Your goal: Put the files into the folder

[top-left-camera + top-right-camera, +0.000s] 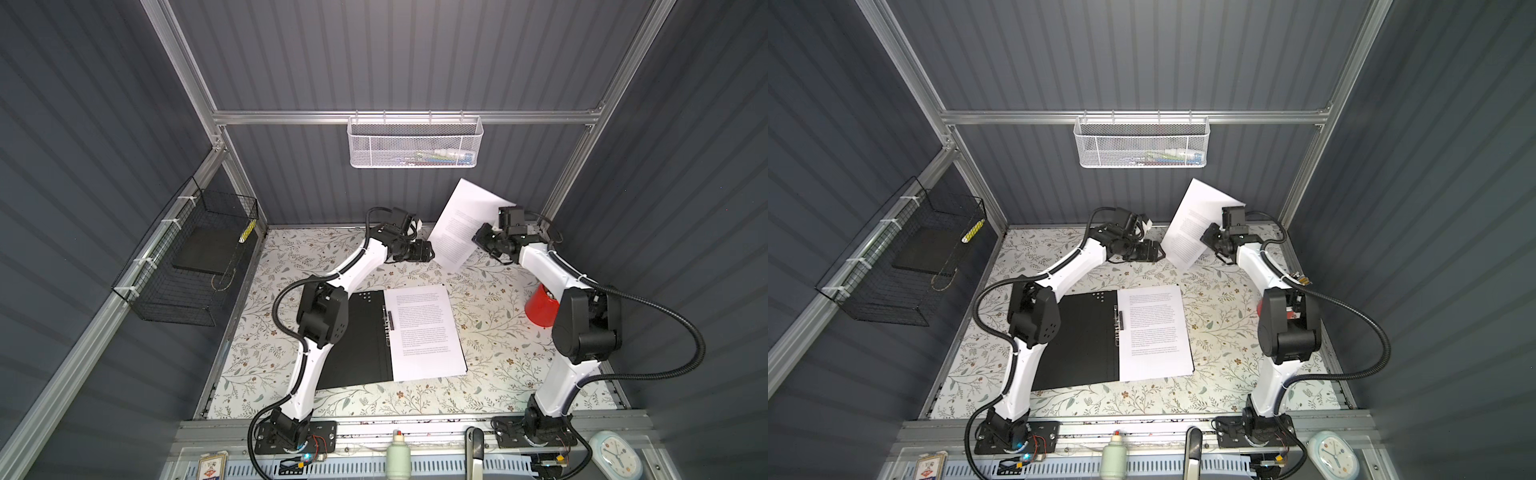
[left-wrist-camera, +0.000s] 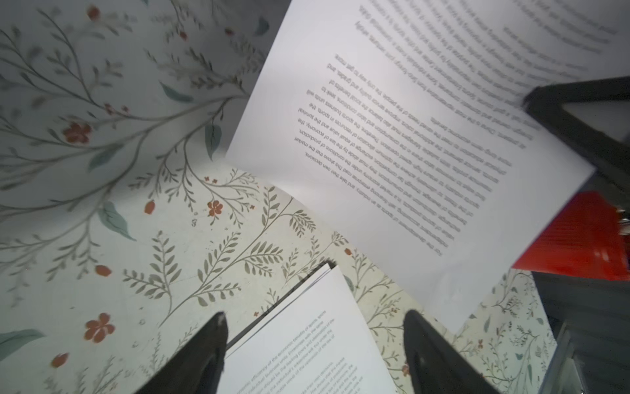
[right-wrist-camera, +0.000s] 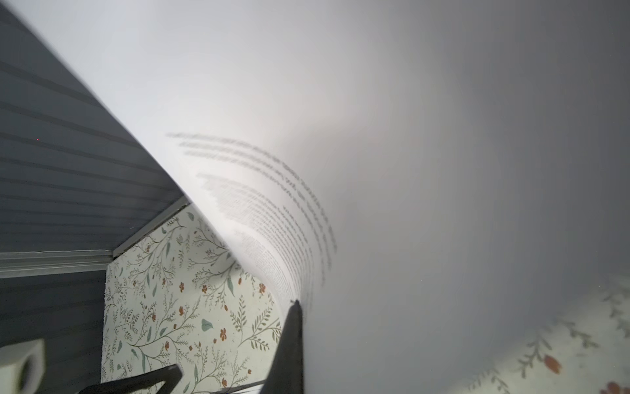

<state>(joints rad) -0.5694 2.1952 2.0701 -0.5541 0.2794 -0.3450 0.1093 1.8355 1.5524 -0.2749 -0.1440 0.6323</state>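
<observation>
The folder lies open on the table, black inside up, with its metal clip along the spine. A stack of files rests on its right half. My right gripper is shut on the edge of one printed sheet, held tilted in the air near the back wall. My left gripper stands open beside the sheet's lower left edge, with nothing between its fingers.
A red cup stands on the table behind the right arm. A white mesh basket hangs on the back rail and a black wire basket on the left wall. A bottle and a clock sit on the front ledge.
</observation>
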